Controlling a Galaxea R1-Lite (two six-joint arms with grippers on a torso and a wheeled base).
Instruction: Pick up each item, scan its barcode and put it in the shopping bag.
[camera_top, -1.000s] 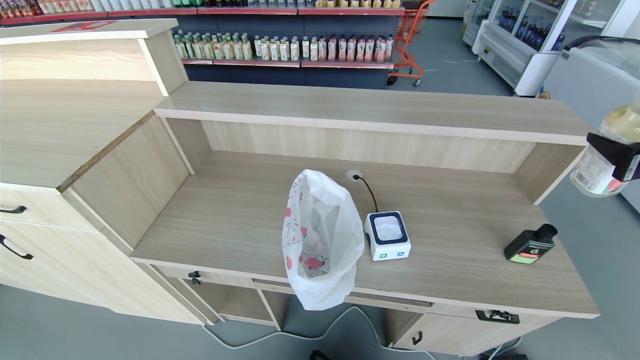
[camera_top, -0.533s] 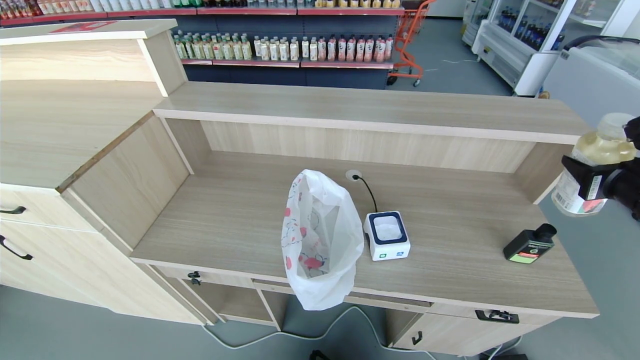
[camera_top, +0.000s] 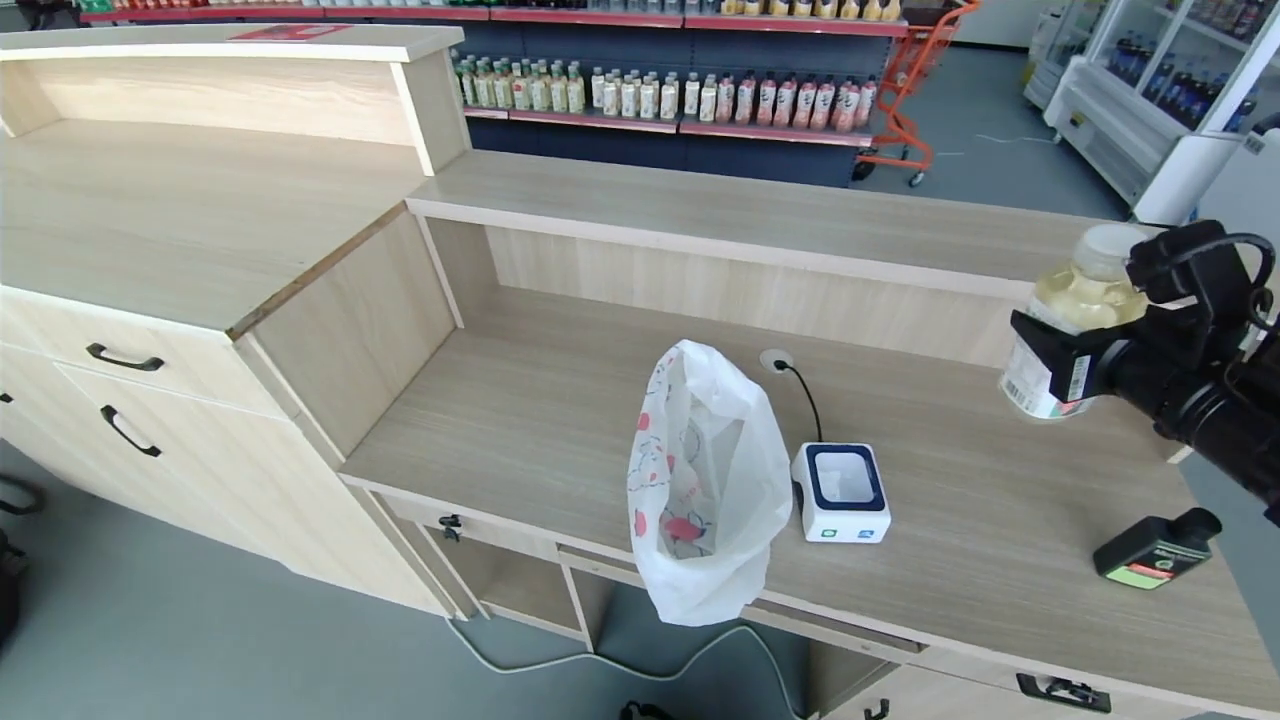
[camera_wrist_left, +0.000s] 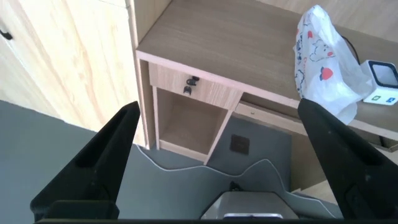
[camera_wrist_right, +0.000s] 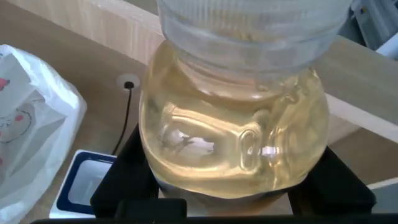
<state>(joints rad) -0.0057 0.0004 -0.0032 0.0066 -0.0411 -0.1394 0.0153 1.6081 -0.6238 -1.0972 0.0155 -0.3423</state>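
Clamped low on the heavy drink bottle (camera_top: 1085, 300), the right tool (camera_top: 1048, 352) risked it slipping if tilted toward the barcode scanner (camera_top: 842, 490); the left tool (camera_wrist_left: 219, 109) gaped empty.

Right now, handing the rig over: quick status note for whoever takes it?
Left gripper: open, empty, in front of the counter.
Right gripper: shut on the drink bottle, held up at the counter's right end.
Shopping bag: open, at the front edge, beside the scanner.
Black bottle: lying on the counter, far right.
Done: drink bottle picked up.
Left: scan and bag it, then the black bottle.
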